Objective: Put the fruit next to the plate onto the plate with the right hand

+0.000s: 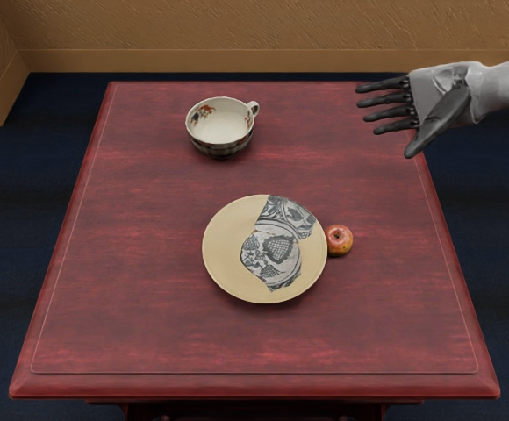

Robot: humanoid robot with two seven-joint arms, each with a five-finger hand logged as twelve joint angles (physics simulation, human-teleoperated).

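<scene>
A small glossy red-yellow apple [340,239] sits on the dark red wooden table [149,263] just beside the round tan grey-patterned plate [226,250], at its three o'clock, while the grey-black right hand [421,103] hovers at one o'clock, fingers spread, empty.

One head view looks down at a slant from above the near edge of the table [149,307], facing the far wall [237,35]. It stands back enough to take in the whole table — all four edges — with dark floor [9,219] on both sides; the plate [224,250] lies near the frame's centre.
</scene>
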